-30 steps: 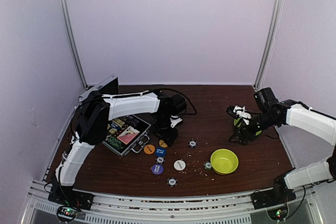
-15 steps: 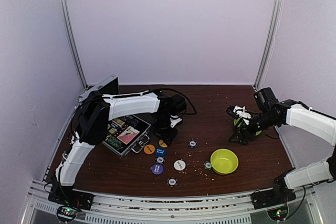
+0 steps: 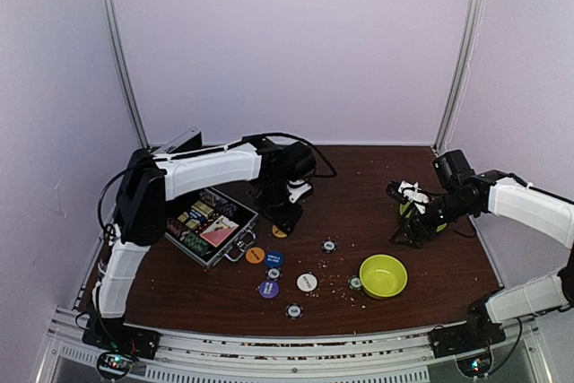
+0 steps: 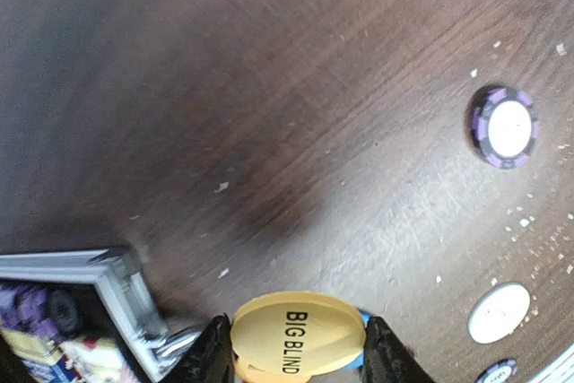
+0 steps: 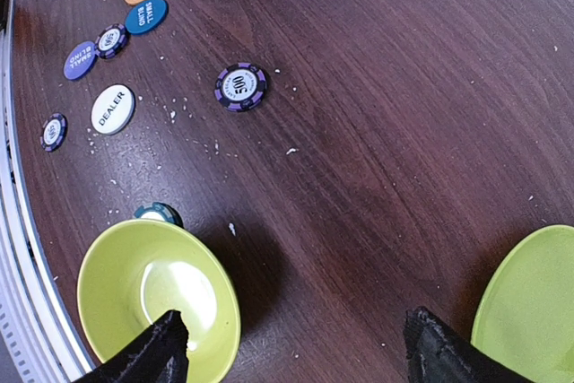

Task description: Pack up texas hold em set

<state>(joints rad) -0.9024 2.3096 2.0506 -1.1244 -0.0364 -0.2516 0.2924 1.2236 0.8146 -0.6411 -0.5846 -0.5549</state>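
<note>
The silver case (image 3: 212, 226) lies open at the left, with chips and cards inside; its corner shows in the left wrist view (image 4: 100, 268). My left gripper (image 3: 282, 225) is shut on a yellow "BIG BLIND" button (image 4: 298, 334), held edge to edge just above the table beside the case. An orange button (image 3: 256, 255), a blue button (image 3: 274, 258), a purple button (image 3: 268, 289) and a white dealer button (image 3: 307, 282) lie on the table with several striped chips such as a purple chip (image 5: 241, 87). My right gripper (image 5: 296, 356) is open and empty above the table.
A lime-green bowl (image 3: 383, 275) stands front right, close to my right gripper's left finger (image 5: 157, 354). A second lime-green bowl stands to its right. A teal chip (image 5: 159, 213) lies against the first bowl. Crumbs are scattered on the dark wooden table (image 3: 359, 195).
My left arm has risen and lifted the yellow button slightly off the table beside the case. The right arm has not moved.
</note>
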